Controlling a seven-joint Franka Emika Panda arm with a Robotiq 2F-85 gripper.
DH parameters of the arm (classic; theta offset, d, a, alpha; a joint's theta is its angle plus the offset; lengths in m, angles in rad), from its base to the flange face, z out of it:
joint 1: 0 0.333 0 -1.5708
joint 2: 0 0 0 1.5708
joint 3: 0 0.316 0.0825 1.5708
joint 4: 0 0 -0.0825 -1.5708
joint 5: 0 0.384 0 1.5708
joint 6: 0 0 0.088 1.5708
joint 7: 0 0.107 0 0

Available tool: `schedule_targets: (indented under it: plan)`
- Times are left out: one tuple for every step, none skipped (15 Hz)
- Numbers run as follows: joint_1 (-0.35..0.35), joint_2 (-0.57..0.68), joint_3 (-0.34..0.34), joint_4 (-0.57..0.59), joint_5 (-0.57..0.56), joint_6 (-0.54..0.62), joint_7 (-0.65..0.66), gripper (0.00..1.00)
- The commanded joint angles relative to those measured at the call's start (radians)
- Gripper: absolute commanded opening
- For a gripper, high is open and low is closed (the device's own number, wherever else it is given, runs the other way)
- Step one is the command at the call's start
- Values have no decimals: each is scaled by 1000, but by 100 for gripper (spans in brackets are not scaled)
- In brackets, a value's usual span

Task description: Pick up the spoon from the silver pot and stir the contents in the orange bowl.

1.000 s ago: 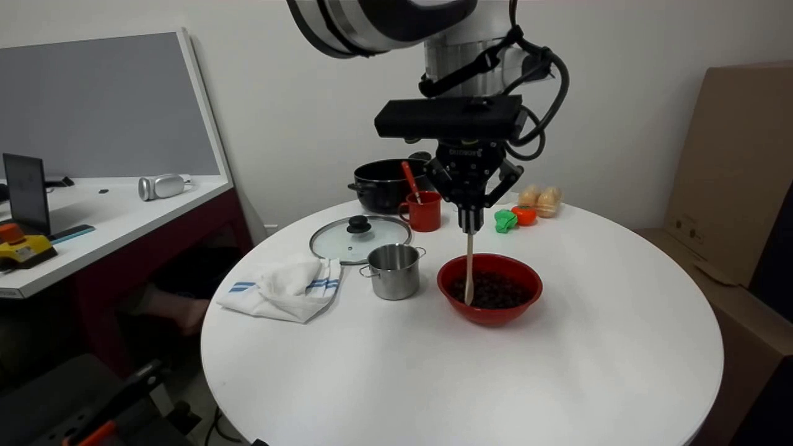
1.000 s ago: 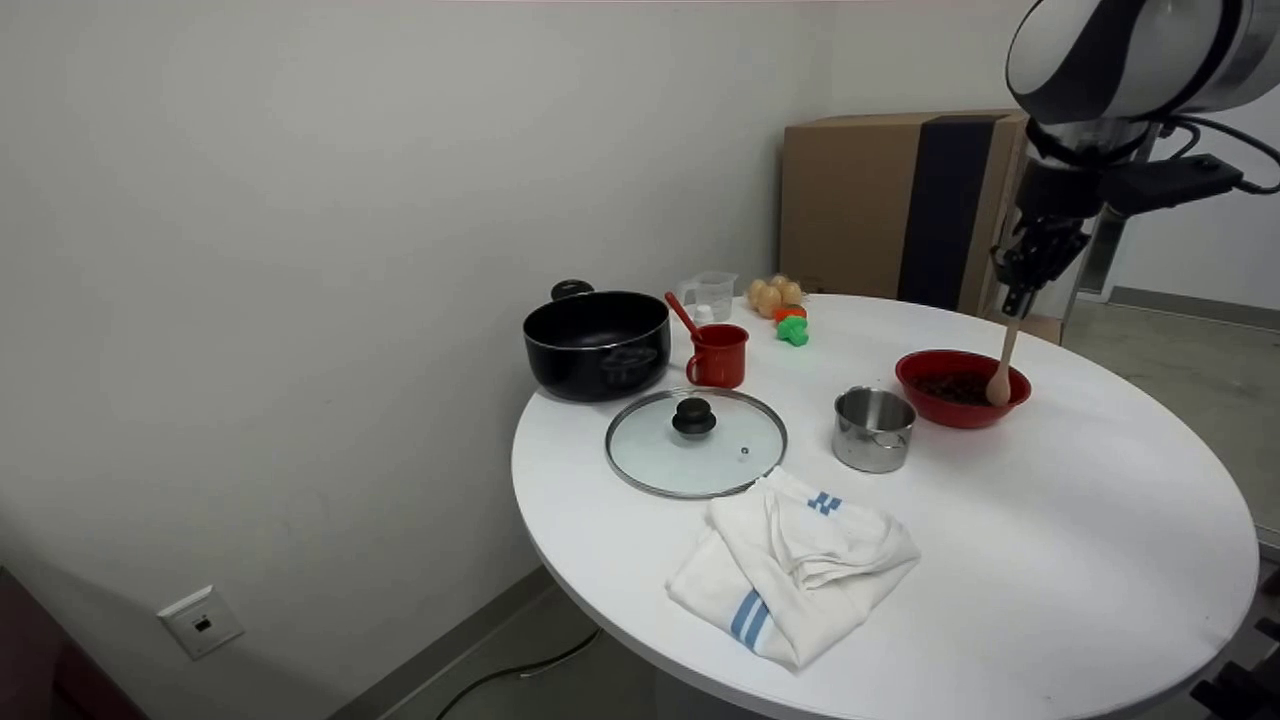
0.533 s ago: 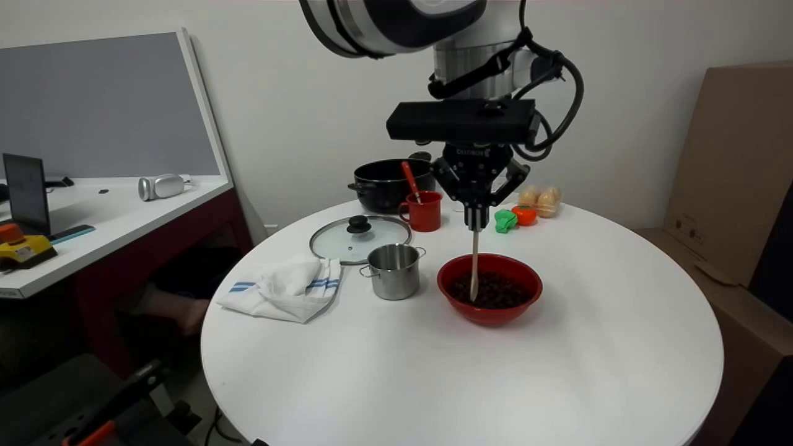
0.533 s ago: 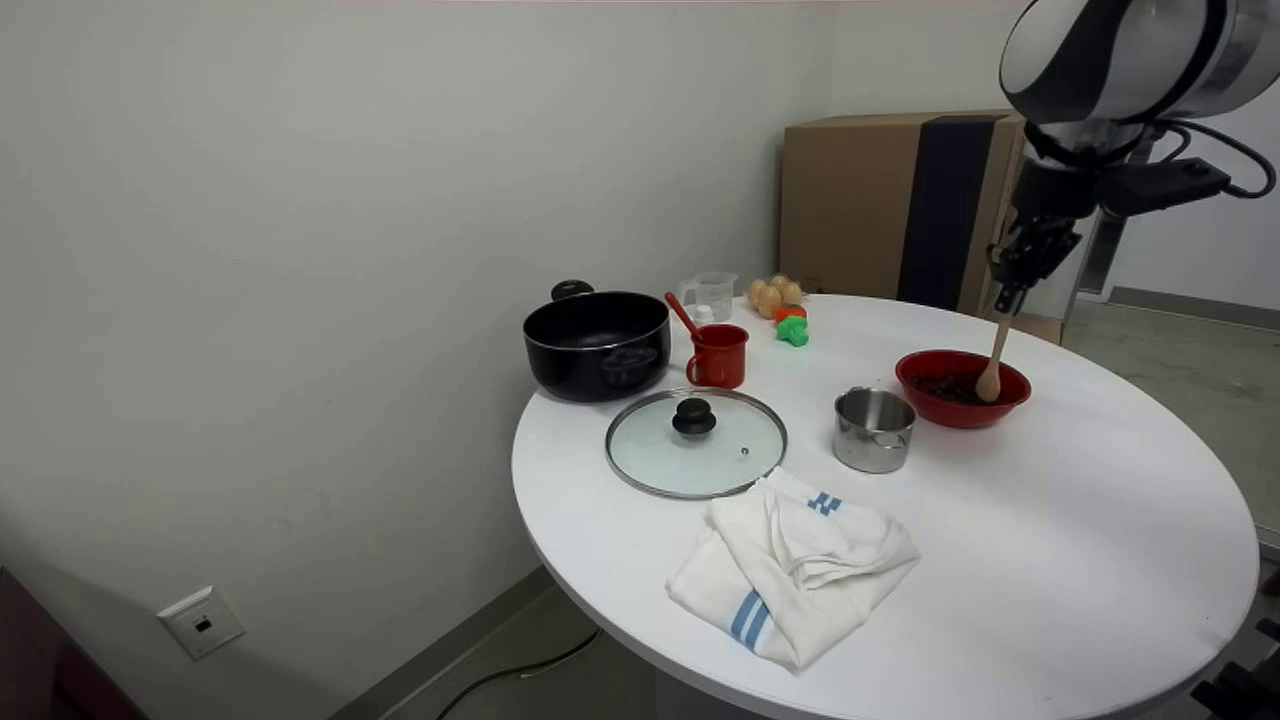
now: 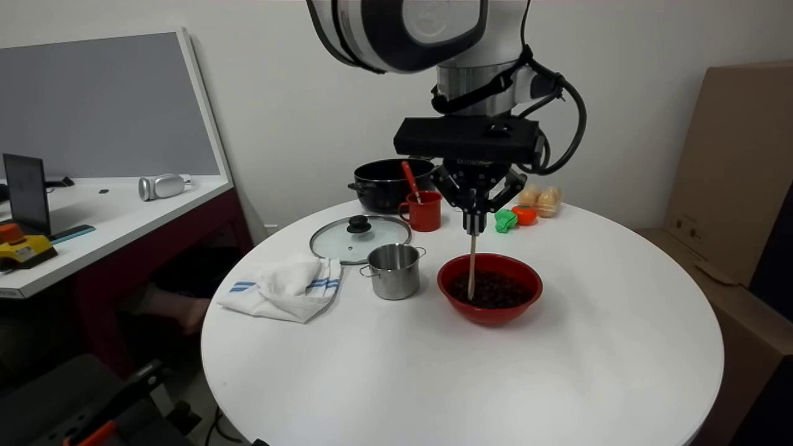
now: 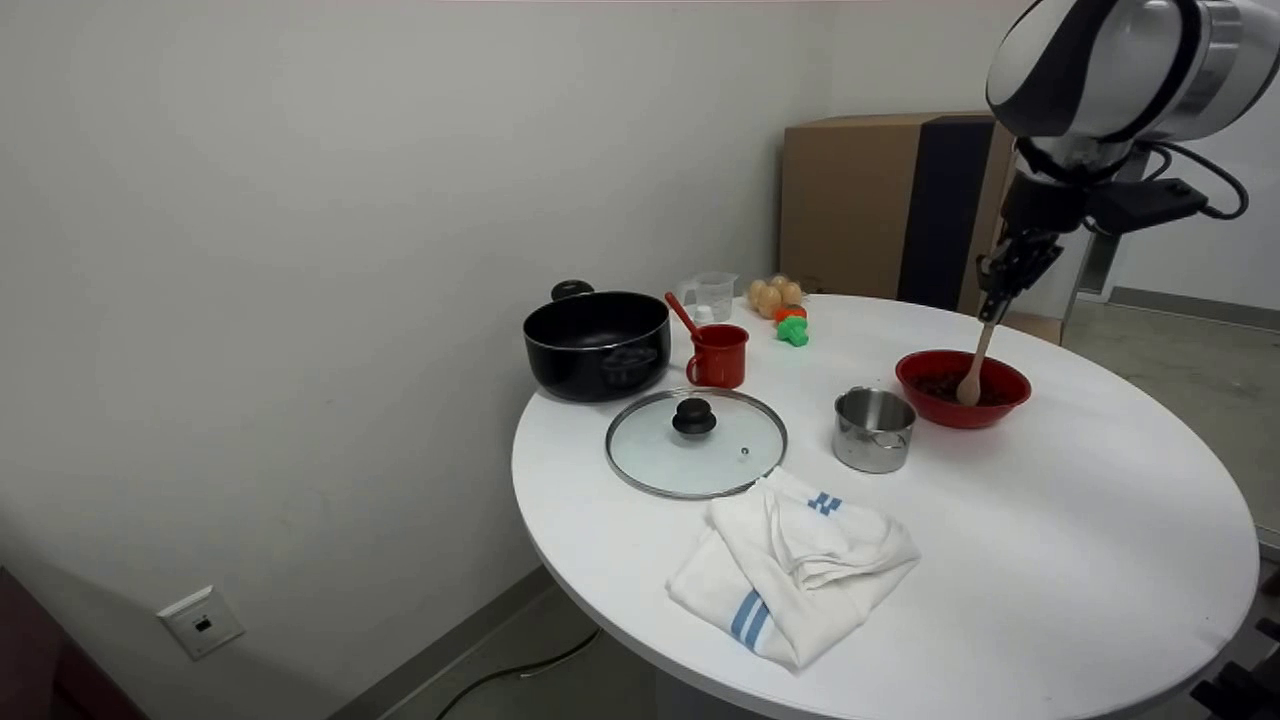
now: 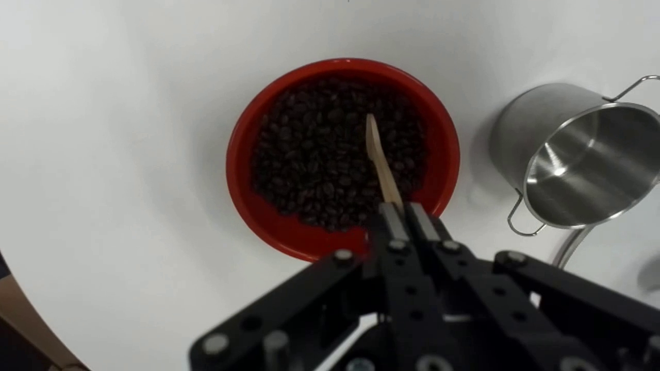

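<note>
One wooden spoon (image 6: 981, 352) runs down from the tool (image 5: 475, 228), whose jaws pinch it by the handle; how much of the handle lies between them is hidden. Holding it this high presumably spares the tool from the rim of the red bowl (image 5: 489, 317) beneath, while leaving enough length to reach the dark beans (image 7: 309, 170). Below the tool, the spoon's head is down at those beans, though how deep its tip sits I cannot tell. It leans slightly the same way as the tool, and its head stands edge-on to the wrist view; swept flat side first, it should push the beans well.

Beside the tool and lower, near the bowl but apart from it, the two-handled steel pot (image 7: 541, 111) shows bare metal inside, so pick-up looks finished and stirring the step in hand. Farther from the tool on that side, a glass lid (image 6: 690, 460) and a rumpled towel (image 6: 800, 575) rest on the white surface (image 6: 1040, 560), probably parked beyond the spoon's sweep.
</note>
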Motion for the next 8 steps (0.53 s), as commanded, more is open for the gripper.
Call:
schedule_targets:
  plan:
    - [-35, 21, 39, 19, 73, 39, -101, 1]
    - [-39, 23, 42, 20, 81, 41, -115, 1]
    - [-45, 25, 46, 16, 92, 45, -132, 1]
    - [-49, 25, 48, 13, 99, 47, -147, 1]
    - [-53, 29, 47, 13, 104, 44, -156, 1]
    - [-58, 35, 45, 15, 107, 41, -164, 1]
    - [-62, 41, 42, 19, 107, 38, -169, 1]
    - [-67, 48, 39, 23, 106, 37, -172, 1]
